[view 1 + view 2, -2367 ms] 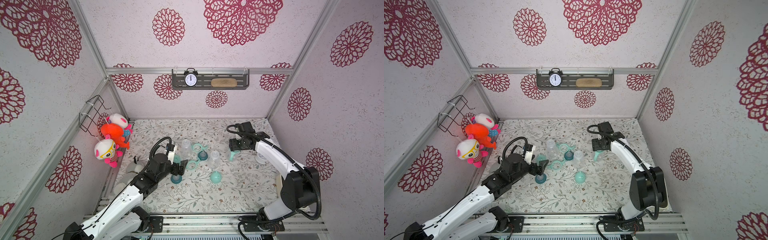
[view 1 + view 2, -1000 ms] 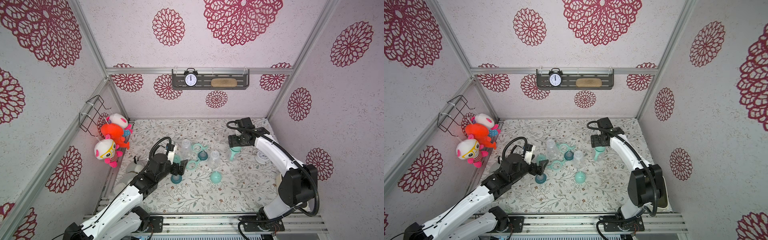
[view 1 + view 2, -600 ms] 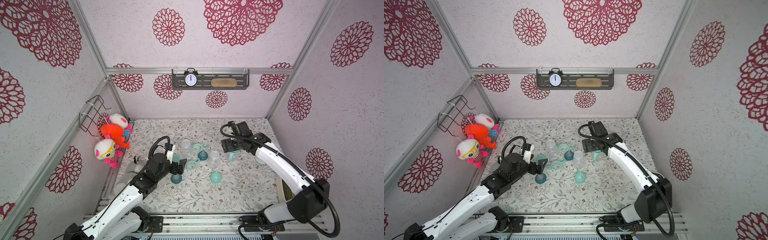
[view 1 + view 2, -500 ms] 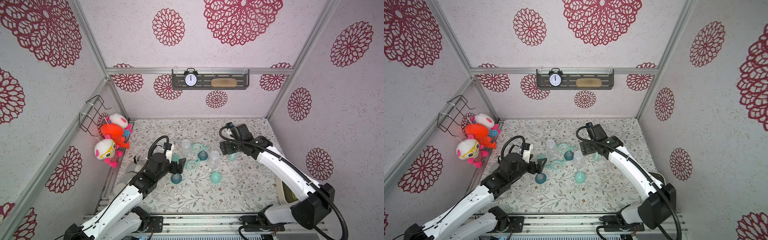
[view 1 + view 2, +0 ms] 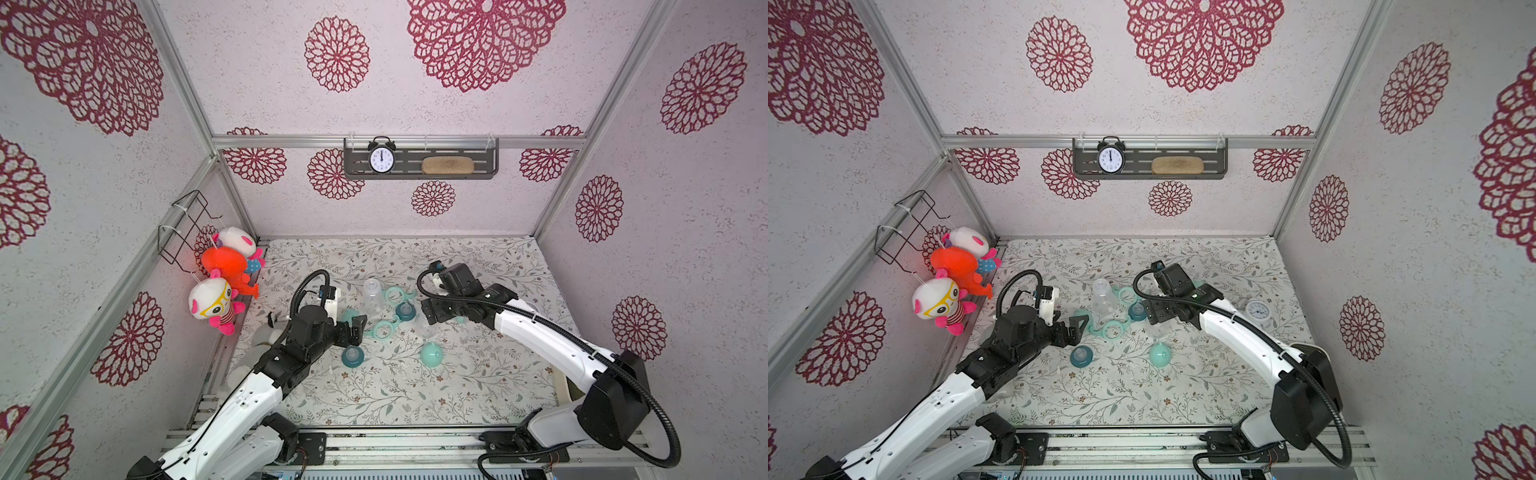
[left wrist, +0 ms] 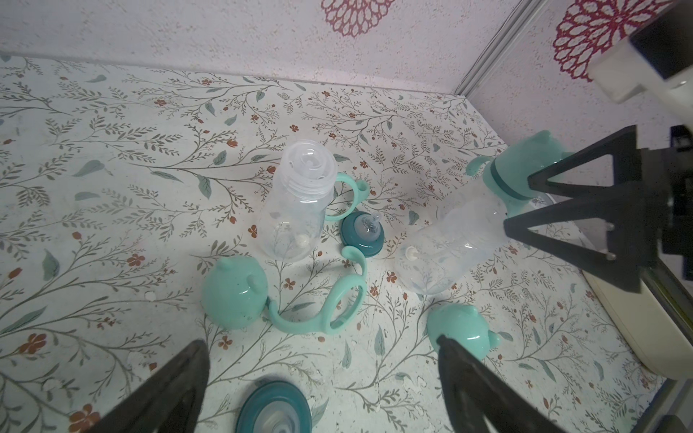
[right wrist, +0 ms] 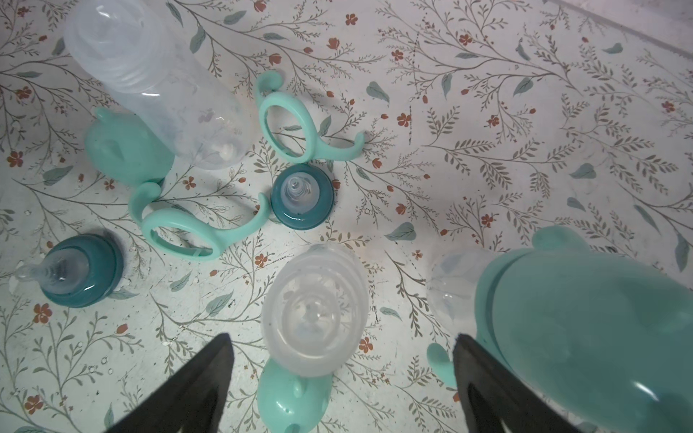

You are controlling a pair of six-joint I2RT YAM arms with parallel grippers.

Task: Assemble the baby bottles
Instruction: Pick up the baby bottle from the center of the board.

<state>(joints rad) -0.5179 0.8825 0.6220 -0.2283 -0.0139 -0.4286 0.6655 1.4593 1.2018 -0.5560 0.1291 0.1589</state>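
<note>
Beside open bottle, teal collar

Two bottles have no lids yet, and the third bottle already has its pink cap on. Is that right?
Nearly. The third bottle wears a mint green cap, not a pink one; the right wrist view shows it. The rest holds: the open bottle and the second open bottle have no lids yet.

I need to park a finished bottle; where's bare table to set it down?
Bare mat along the front edge, in front of the frontmost mint cap and teal collar, and along the back wall. Crowded mid-table around the open bottle and handle rings.
</note>
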